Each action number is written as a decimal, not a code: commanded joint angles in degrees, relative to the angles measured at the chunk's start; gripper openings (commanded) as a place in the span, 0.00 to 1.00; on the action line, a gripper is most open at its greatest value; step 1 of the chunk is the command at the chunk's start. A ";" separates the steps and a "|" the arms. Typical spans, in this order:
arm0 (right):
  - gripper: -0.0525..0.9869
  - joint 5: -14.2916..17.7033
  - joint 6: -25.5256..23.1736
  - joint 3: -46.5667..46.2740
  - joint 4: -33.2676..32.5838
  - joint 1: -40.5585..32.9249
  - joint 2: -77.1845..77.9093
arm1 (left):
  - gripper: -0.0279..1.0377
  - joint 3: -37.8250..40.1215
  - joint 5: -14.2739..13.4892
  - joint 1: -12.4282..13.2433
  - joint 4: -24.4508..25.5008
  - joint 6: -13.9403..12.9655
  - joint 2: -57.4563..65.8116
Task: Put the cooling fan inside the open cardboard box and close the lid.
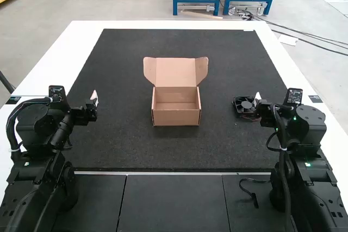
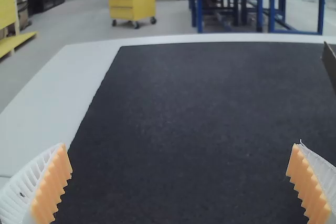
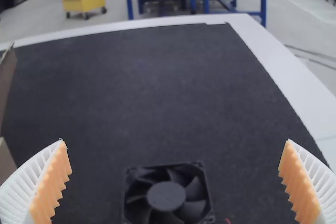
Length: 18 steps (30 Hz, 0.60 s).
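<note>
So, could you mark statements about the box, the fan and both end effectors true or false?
1. The box stands open, lid up. True.
2. The fan lies inside the box. False: it lies on the black mat, right of the box.
3. The right end effector is open, near the fan. True.
4. The left end effector grips the box. False: it is open, empty, away from the box.
</note>
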<state>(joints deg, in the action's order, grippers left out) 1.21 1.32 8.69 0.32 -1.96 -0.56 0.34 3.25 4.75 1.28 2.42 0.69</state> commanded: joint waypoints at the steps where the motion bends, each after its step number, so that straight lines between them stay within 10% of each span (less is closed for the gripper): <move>1: 0.93 -1.21 0.17 -8.69 -0.23 0.99 0.56 | 0.94 -0.34 0.62 -0.62 -0.40 0.22 -0.78; 18: 0.93 -1.21 -0.18 -8.69 0.03 0.99 0.56 | 0.94 -0.34 0.62 -0.45 -0.84 1.54 -0.78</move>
<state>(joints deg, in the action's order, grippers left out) 1.04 1.30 8.69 0.34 -1.96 -0.56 0.34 3.27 4.75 1.04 2.87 0.69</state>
